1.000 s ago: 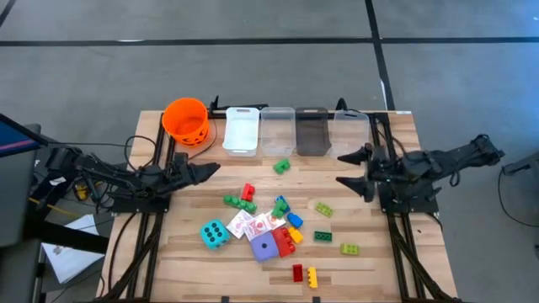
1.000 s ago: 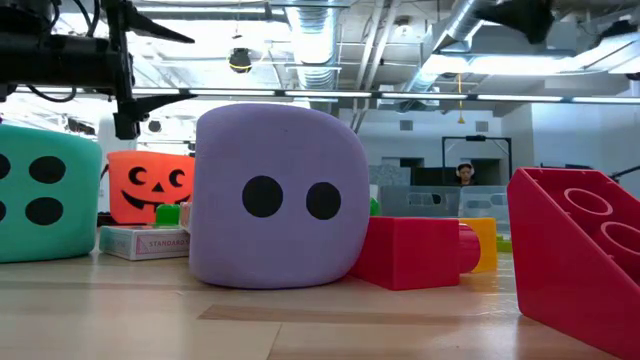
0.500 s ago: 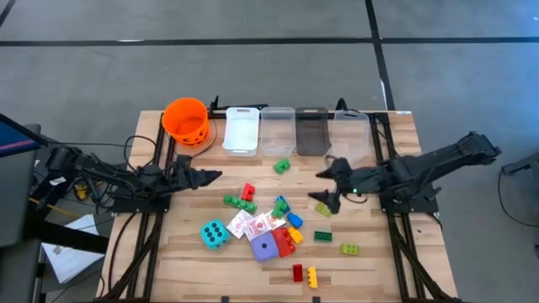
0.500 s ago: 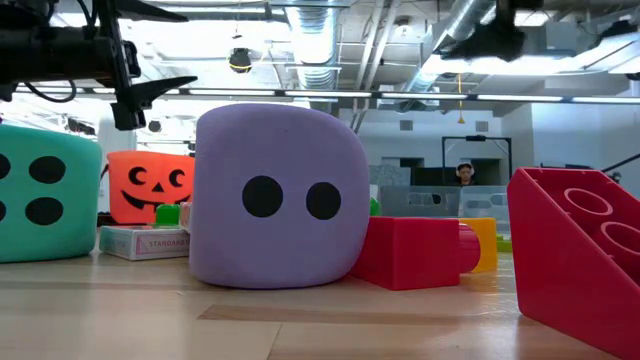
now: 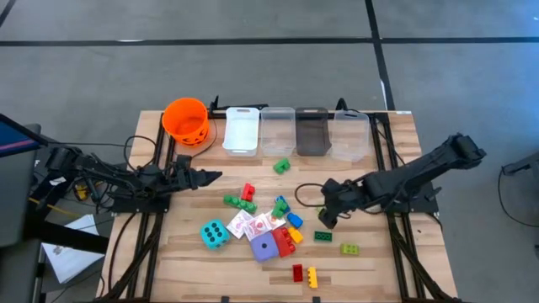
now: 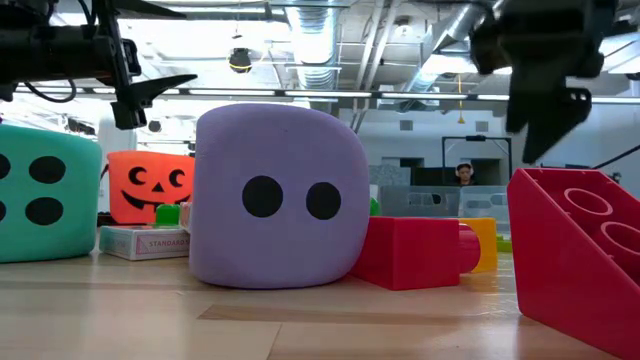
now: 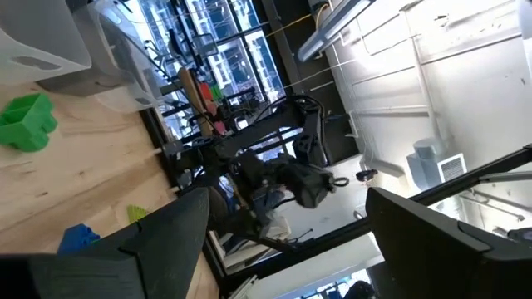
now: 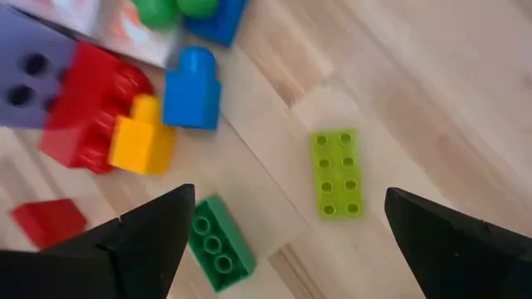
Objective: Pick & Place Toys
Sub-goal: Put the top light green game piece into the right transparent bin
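Your right gripper [image 5: 327, 210] hangs spread wide above the middle of the bench [image 5: 370, 278], holding nothing. In its wrist view the lime brick [image 8: 337, 173] lies flat between the two fingers, studs up, with bare wood on every side. A dark green brick [image 8: 218, 245] lies nearby on one side, and the blue brick [image 8: 191, 88] and yellow brick [image 8: 143, 139] sit farther off against the crowded pile.

That lime brick looks like the easy one. Judge it as light, hard plastic: stiff, not fragile, but smooth enough to skid on the wood if one finger arrives first. Close across its two long sides, low on the body, rather than on the studs.

The rest of the toys cluster at the bench centre: the purple die [image 5: 264, 248], the teal die [image 5: 213, 233], the cards [image 5: 253, 223] and more bricks. The dice look soft and bulky, so they would need a wide squeeze. The cards lie thin and flat, and would be hard to get under.

The clear bins [image 5: 296, 130] and orange bucket [image 5: 185, 119] line the far edge, with open wood between them and the pile. Your left gripper [image 5: 210, 176] waits spread and empty near the left side.
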